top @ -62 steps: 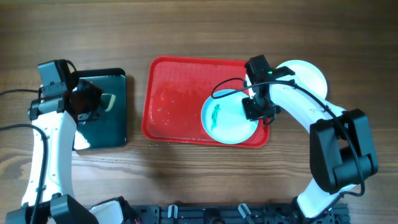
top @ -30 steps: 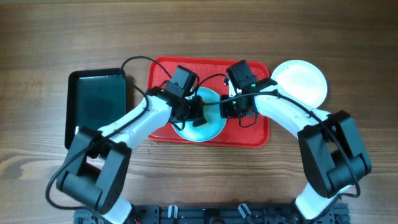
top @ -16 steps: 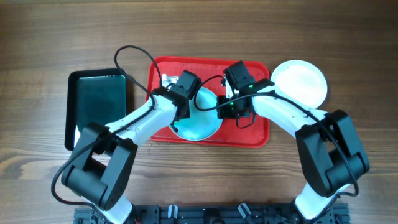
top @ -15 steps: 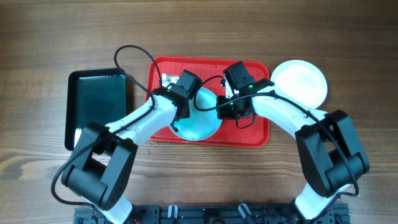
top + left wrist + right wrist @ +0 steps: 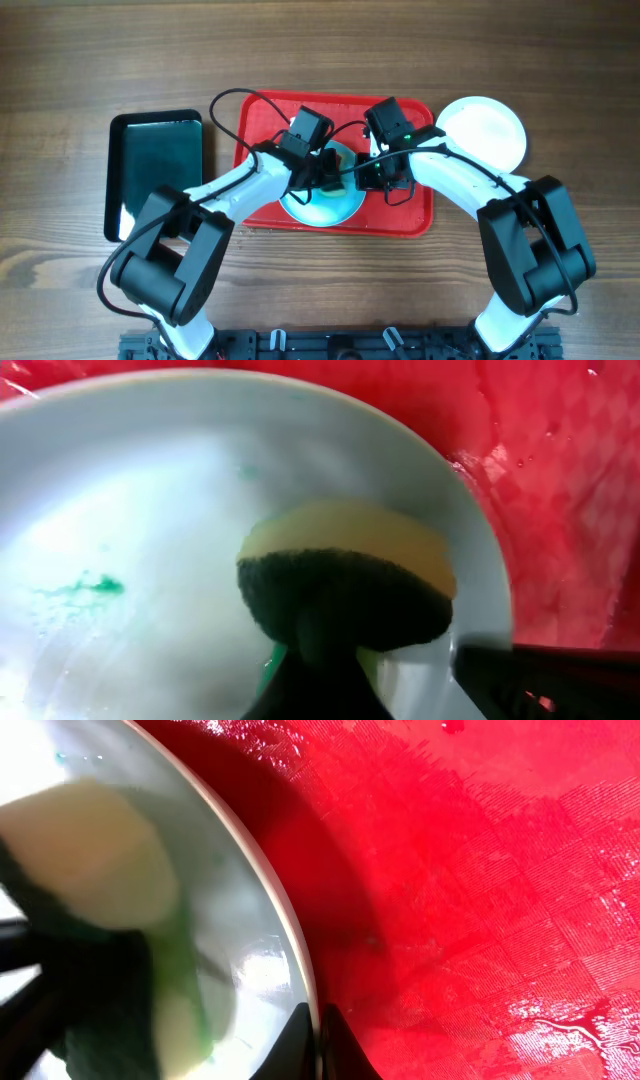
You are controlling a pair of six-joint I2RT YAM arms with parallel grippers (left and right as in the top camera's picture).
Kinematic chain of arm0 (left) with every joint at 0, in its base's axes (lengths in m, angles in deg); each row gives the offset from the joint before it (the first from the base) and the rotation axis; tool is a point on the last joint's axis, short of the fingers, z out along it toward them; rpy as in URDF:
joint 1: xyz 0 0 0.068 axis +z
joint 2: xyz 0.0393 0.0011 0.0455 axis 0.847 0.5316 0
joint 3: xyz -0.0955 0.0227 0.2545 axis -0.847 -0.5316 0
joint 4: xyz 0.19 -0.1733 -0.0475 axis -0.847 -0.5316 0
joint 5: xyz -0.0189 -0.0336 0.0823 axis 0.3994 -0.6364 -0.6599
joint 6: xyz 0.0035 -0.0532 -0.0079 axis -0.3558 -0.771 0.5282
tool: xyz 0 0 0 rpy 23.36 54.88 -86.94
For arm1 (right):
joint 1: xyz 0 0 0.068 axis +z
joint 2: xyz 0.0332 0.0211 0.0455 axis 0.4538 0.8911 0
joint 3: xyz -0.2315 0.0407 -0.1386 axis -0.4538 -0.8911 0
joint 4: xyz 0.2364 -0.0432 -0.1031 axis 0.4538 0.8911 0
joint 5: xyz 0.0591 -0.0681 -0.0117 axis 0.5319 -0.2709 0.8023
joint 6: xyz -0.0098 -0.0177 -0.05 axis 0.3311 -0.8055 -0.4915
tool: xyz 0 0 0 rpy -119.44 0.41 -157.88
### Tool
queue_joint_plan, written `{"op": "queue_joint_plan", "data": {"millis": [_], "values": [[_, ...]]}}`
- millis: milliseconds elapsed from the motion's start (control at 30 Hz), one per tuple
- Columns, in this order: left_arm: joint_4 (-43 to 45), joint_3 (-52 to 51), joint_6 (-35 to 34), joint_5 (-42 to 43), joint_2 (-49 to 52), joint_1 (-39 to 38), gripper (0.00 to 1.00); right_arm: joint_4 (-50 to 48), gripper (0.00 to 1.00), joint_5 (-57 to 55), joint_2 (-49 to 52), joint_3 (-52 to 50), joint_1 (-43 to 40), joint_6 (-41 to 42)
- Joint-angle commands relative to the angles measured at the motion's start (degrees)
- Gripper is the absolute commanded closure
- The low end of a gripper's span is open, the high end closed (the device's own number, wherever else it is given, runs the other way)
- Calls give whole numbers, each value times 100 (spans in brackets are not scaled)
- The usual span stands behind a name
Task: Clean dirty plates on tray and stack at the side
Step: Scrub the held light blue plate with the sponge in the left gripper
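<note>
Tally time: two plates in sight, one pale turquoise plate (image 5: 322, 210) at centre and one white plate (image 5: 485, 130) at upper right, two trays, a red tray (image 5: 400, 215) mid-frame and a black tray (image 5: 155, 170) at left, one sponge (image 5: 345, 585), and two arms, left arm (image 5: 235, 190) and right arm (image 5: 460, 175).

A brown wood-grain table (image 5: 330, 45) fills the view under even light.

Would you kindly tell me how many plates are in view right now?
2: a turquoise plate on the red tray, and a white plate on the table just right of the tray. Others could be hidden beneath the white one.
</note>
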Motion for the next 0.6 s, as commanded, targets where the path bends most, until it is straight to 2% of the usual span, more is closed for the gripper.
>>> {"op": "queue_joint_plan", "data": {"millis": [0, 133, 267, 367, 433, 500, 567], "values": [[-90, -13, -96, -2227, 195, 280, 96, 52, 96, -31, 79, -68, 22, 0], [-55, -13, -94, -3451, 195, 577, 96, 66, 96, -33, 79, -68, 22, 0], [-313, -13, -96, -3926, -11, 769, 96, 68, 96, -76, 79, -68, 22, 9], [-566, -13, -94, -4430, -570, 767, 96, 63, 96, -120, 79, -68, 22, 17], [-776, -13, -96, -4175, -1106, 767, 96, 63, 96, -122, 79, -68, 22, 17], [-957, -13, -96, -3246, -1410, 767, 96, 50, 96, -120, 79, -68, 22, 20], [-1023, -15, -96, -1891, -1440, 767, 96, 46, 96, -120, 79, -68, 22, 22]]}}
